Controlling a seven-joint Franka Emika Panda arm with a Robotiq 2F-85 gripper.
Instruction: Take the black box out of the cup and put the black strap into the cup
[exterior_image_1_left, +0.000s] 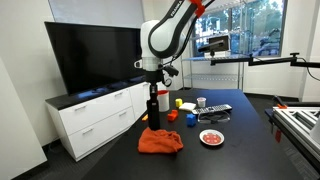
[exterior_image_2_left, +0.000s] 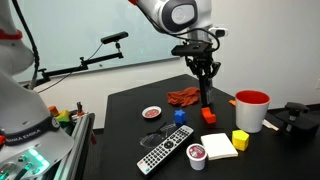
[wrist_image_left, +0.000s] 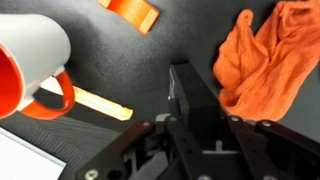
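wrist view: my gripper comes in from the bottom edge, its fingers drawn in on either side of the black box, which stands up between them, clear of the cup. the cup shows at the left edge, white outside and red inside with a red handle, well apart from the box. a crumpled orange cloth lies just beside the box on the right, an orange block sits at the top edge, and a thin orange strip lies on the dark table near the cup's handle

in an exterior view the arm reaches straight down and i see the gripper clamped on the top of the box, which hangs upright between the cloth and the orange block; i cannot tell whether its lower end touches the table. the cup stands upright, apart from the box. nearer the camera are a blue block, a yellow block, a white notepad and a remote

in an exterior view from farther back, the box hangs from the gripper just behind the cloth, with a red and white bowl near the table's front and a television on a white cabinet beside it
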